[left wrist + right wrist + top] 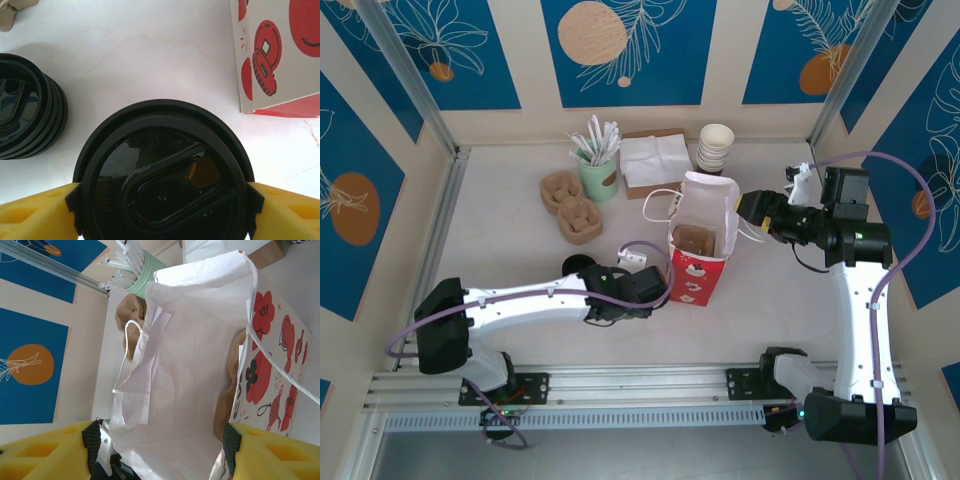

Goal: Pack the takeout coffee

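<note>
Left end effector [162,212] clamped on the takeout coffee [162,175], pads at the lid's rim (cup body hidden beneath). Coffee is toward the near edge of the bench [720,335], just beside the red-and-white paper bag [692,280], with the lid stack [25,120] on its other side. Right end effector [160,455] straddles the bag's white wall; pinching or not, cannot tell. Risks: a grip this high may pop the lid, or the cup may snag the bag's rim going in.

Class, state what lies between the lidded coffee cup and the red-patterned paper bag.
Bare white table, seen in the left wrist view, separates the coffee cup from the paper bag.
</note>
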Tool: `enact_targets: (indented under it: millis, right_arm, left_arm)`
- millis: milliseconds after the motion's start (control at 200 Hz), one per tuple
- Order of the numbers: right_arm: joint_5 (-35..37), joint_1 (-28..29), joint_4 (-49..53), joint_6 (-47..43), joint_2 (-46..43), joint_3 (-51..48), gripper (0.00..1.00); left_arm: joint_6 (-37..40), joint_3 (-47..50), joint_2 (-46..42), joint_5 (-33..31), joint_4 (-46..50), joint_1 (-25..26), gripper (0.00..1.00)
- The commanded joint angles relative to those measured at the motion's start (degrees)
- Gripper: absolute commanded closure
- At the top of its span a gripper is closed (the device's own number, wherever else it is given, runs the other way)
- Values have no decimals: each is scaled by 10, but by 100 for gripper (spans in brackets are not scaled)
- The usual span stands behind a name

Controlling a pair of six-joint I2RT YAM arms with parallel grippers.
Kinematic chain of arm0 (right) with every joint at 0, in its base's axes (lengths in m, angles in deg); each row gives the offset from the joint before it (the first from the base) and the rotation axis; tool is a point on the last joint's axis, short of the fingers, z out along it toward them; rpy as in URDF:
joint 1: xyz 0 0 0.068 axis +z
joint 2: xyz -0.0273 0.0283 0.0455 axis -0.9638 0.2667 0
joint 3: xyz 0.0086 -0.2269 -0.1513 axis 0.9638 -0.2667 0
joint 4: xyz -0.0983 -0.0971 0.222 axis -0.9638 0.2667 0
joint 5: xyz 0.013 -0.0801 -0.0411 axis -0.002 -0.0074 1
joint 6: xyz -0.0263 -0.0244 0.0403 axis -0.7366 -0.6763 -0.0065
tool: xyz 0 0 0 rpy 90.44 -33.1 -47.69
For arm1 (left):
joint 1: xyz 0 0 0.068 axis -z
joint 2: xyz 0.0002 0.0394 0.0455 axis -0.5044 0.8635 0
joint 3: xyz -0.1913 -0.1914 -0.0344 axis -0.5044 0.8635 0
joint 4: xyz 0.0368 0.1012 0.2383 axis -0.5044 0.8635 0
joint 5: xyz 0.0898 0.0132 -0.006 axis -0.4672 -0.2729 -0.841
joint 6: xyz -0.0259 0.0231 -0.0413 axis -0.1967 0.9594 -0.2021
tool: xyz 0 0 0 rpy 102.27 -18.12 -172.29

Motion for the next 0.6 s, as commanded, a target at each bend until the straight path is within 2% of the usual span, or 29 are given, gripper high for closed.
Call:
enact_targets:
  millis: [0, 295, 505, 595]
  right_arm:
    - [-10, -5, 14, -14, -7, -7, 32]
    - [-13, -8, 17, -16, -7, -6, 32]
    - [-14, -9, 18, -16, -7, 1, 32]
    - [-14, -10, 18, -15, -5, 10, 32]
  left_arm:
    - [-9, 6, 24, 46, 40, 1, 22]
    - [-8, 15, 28, 51, 29, 1, 27]
    - [6, 21, 9, 38, 17, -1, 35]
    - [13, 21, -2, 29, 16, -2, 35]
